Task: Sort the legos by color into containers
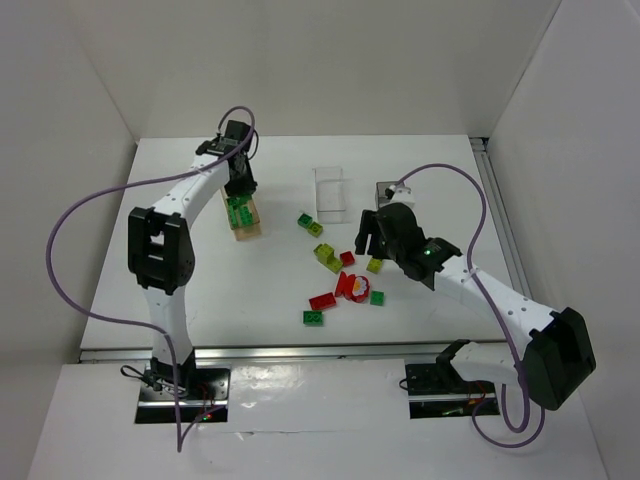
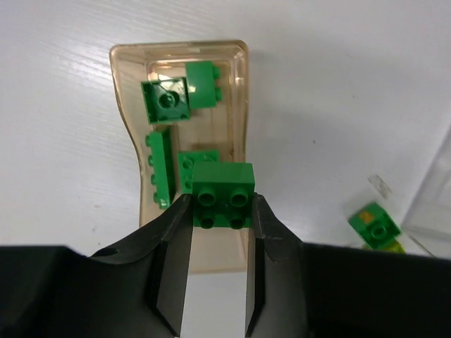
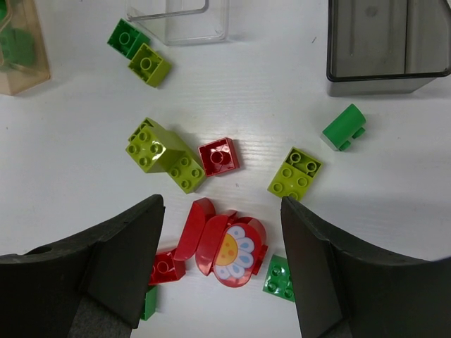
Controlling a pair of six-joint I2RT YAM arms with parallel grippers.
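Right end effector (image 3: 222,204) open, hovering over the loose pile well right of the orange-tan bin (image 2: 176,46): round red flower piece (image 3: 232,253) plus red, yellow-green and dark green bricks, about 10 unsorted. Left end effector (image 2: 222,211) grips 1 dark green brick (image 2: 223,184) over that bin, 4 dark greens inside. Clear bin (image 3: 169,21) and dark grey bin (image 3: 380,70) sit further right, no bricks visible. Mostly undone.

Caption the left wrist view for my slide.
Left gripper holds a green brick over the orange-tan bin of green bricks.
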